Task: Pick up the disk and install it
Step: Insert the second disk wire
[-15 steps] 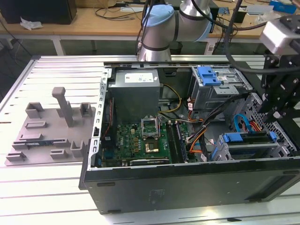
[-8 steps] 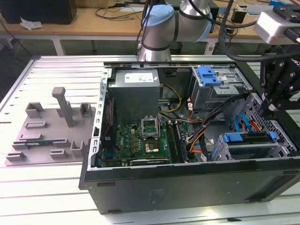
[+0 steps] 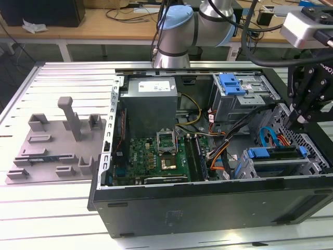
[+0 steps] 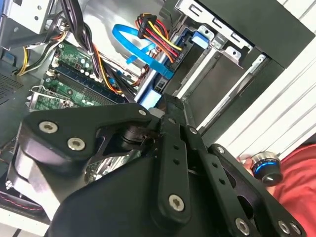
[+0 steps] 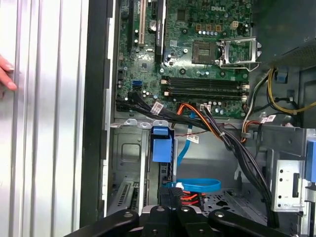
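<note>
**Hand over the drive cage, disk below it**

The hand (image 3: 301, 119) hangs above the end of the open computer case (image 3: 208, 200) that lies at the exterior view's right, just over the drive cage (image 3: 291, 166). It is clenched. I see nothing carried in it.

The disk (image 3: 276, 156) appears to sit in this cage, near the case corner, with its blue bracket (image 5: 162, 148) turned toward the inside of the case. I judge that the work now is at the seating of the disk, not at the fetching.

To do this step well, the hand should stay square to the cage rails and go straight along them. A tilted disk would jam against the metal walls. Any push is better given on the blue bracket than on the silver body.

The room here is narrow. The blue flat cable (image 5: 197, 185) and the bundle of orange and black wires (image 5: 222, 136) cross just beside the cage, so they can catch the hand. The case wall stands close on the outer side. The motherboard (image 3: 156, 156) is further inside and lower.

On the surface (image 3: 62, 208) outside, a grey fixture plate (image 3: 57, 146) lies well apart. A person's fingertips (image 5: 5, 74) rest on the surface beside the case, so sideways moves there need care.
</note>
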You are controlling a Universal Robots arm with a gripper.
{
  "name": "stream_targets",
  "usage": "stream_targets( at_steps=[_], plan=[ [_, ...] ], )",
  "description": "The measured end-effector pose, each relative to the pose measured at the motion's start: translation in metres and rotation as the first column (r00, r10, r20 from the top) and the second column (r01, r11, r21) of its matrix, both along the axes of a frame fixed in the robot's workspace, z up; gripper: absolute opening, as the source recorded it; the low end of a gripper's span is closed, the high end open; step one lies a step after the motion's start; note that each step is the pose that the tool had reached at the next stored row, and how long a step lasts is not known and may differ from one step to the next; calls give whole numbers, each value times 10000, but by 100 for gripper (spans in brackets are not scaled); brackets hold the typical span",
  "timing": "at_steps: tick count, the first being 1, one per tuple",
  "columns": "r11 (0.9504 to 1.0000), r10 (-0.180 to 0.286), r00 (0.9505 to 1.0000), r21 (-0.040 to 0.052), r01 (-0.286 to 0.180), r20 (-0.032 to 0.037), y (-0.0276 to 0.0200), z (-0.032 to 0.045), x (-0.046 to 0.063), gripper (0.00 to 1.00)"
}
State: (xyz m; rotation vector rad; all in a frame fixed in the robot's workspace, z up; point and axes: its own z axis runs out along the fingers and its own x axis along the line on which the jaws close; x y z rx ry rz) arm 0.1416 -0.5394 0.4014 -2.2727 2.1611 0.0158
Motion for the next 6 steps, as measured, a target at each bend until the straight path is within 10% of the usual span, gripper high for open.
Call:
stream_targets(
  at_steps=[6],
  plan=[
    [10000, 17, 10000, -43, -17, 0, 0, 0, 0, 11]
  ],
)
